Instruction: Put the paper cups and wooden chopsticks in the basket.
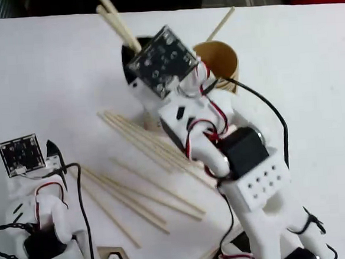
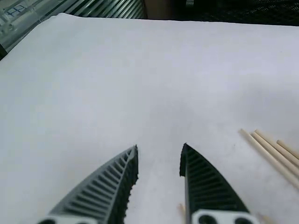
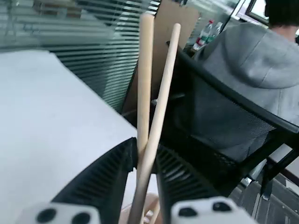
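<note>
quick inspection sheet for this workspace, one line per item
surface: white table
job's things: loose chopsticks scattered on the table between the arms; brown paper cup on the far side by the right arm; held chopsticks, a pair, raised off the table
clutter: nothing seen
grippers: right gripper shut on the held chopsticks; left gripper open over bare table
cables: black cable loops beside the right arm; red and white wires on the arms
surroundings: window blinds, black mesh chair
</note>
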Available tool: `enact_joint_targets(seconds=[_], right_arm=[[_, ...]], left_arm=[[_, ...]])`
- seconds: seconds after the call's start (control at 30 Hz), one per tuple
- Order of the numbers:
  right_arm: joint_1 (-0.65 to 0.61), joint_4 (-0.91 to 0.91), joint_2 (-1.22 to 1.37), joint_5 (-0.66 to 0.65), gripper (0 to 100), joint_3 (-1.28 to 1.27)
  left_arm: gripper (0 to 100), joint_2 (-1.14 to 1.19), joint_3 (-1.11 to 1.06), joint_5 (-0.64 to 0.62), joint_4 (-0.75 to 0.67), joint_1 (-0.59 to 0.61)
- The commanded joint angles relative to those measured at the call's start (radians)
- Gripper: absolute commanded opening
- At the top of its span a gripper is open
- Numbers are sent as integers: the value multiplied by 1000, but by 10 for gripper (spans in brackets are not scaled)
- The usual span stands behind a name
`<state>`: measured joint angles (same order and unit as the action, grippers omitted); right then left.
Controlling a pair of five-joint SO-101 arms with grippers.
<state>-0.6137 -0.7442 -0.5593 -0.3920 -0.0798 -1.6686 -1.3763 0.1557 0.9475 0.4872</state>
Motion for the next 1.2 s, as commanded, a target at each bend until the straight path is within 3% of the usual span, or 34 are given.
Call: enact_joint_targets(seconds=[0.0,0.27,0.43,1.17], right_arm=[[33,94,18,6,19,8],[101,139,136,149,19,3],[101,113,104,153,19,-114],[76,105,-326,160,46,-652]], left_arm=[[158,-7,6,-6,-21,8],[158,-7,-5,-6,-28,8],[158,-7,-5,-6,-28,8],[158,-7,-5,-6,-28,8]])
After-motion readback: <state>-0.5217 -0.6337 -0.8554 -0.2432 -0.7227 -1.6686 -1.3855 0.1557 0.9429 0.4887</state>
